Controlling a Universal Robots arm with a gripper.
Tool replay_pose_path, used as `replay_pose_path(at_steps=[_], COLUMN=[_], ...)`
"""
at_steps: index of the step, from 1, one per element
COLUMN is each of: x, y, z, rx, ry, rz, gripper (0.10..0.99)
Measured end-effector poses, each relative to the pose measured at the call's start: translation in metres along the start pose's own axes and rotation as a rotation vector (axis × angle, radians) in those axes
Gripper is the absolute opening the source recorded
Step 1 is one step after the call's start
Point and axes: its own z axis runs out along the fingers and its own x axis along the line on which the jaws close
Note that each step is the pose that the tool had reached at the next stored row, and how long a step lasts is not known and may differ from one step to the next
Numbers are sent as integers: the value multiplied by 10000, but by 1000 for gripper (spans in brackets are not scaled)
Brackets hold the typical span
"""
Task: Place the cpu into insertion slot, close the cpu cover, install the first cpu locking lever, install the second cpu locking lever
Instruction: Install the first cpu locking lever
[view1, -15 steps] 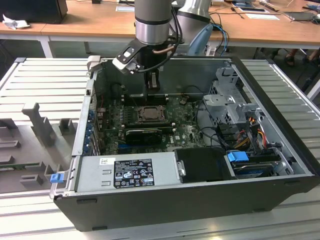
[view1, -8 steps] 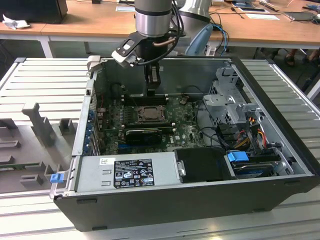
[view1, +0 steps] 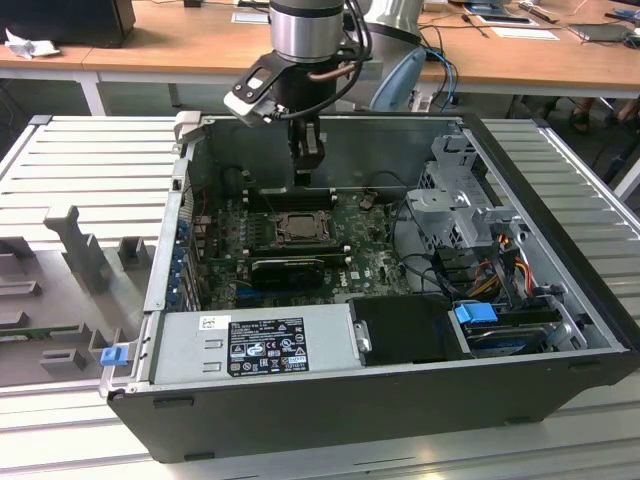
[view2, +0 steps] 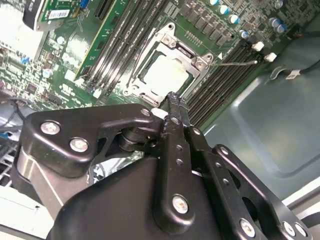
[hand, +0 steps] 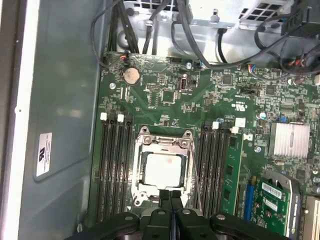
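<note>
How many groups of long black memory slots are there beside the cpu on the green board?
2. One group runs along one side of the cpu; the other group runs along the opposite side. Parts of both may be hidden behind the gripper.

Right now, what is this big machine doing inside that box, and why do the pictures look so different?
That is a robot arm reaching into an open computer case. One picture comes from a camera standing off the arm; the other two come from cameras riding near its wrist. The arm's gripper is pinched shut with nothing in it, hovering just above a square silvery chip. The chip sits in its socket on the green board, with a metal frame lying around its edges.
</note>
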Motion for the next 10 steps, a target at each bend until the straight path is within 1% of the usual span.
replay_pose_path(at_steps=[2,4,6,7,10], x=[0,0,0,0,0], y=[0,0,0,0,0], z=[0,1,2,2,2], rx=[-7,-17,-31,-39,-49], ry=[6,14,18,22,31], rz=[-414,-981,-1347,-1675,-2244], gripper=[106,106,106,106,106])
